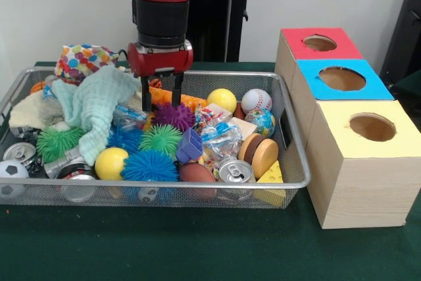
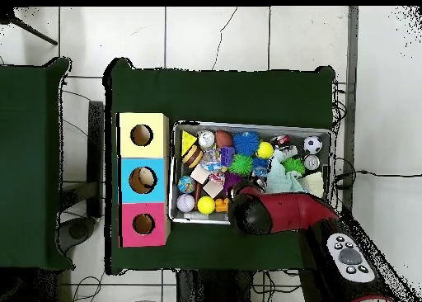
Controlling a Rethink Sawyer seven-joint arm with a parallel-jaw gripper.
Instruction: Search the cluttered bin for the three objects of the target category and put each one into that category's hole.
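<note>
The wire mesh bin [image 1: 217, 72] is full of clutter and also shows in the overhead view [image 2: 251, 125]. My gripper [image 1: 162, 102] hangs open over the bin's back middle. Its fingertips [image 1: 146, 102] reach down among the objects, straddling an orange object [image 1: 191, 101] just above a purple spiky ball [image 1: 173, 116]. It holds nothing. The yellow duck does not show, so I cannot pick out the three toys. The red-topped box's round hole [image 1: 320, 43] is at the far right, and in the overhead view [image 2: 143, 224] it lies at the left. There the arm hides the gripper.
A blue-topped box [image 1: 342, 78] and a yellow-topped box [image 1: 371, 126] stand in line with the red one. The bin holds a pale green cloth [image 1: 99, 106], spiky balls, yellow balls [image 1: 222, 99], a baseball [image 1: 256, 101], cans [image 1: 235, 171] and a yellow wedge [image 1: 271, 179].
</note>
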